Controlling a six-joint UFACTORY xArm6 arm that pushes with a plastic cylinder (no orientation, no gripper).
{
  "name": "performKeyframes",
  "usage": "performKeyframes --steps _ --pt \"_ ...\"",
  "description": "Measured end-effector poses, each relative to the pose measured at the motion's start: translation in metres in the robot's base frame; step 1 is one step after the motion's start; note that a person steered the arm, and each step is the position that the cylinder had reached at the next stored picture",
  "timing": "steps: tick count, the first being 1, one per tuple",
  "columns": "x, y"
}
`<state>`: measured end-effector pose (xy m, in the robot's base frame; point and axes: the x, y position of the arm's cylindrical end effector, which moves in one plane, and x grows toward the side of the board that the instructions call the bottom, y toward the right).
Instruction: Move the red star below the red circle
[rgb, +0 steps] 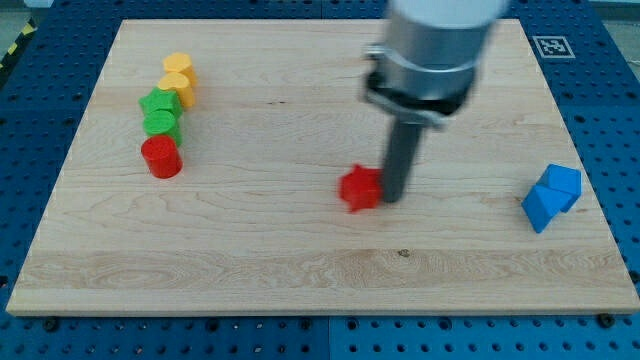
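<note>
The red star (360, 188) lies near the middle of the wooden board (300, 260). My tip (393, 195) is right against the star's right side. The red circle (161, 157) stands at the view's left, at the bottom end of a short column of blocks, far to the left of the star and a little higher in the view. The arm's grey body (435, 50) reaches down from the view's top.
Above the red circle sit a green circle (160, 124), a green star (159, 102) and two yellow blocks (179, 78). Two blue blocks (551, 195) lie touching each other near the board's right edge. A marker tag (549, 45) is at top right.
</note>
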<state>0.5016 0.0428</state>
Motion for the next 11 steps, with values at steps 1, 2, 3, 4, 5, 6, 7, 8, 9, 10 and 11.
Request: performKeyframes --steps 1,2,3,4,5,6,7,8,9,10,11 --pt "0.0 -0.027" --pt "-0.005 -0.019" --pt "-0.003 -0.037" --pt "0.0 -0.094" --pt "0.014 -0.145" --pt "0.018 -0.155" --pt "0.033 -0.147" --pt "0.053 -0.162" --pt "0.049 -0.189" --pt "0.041 -0.209" --pt "0.046 -0.202"
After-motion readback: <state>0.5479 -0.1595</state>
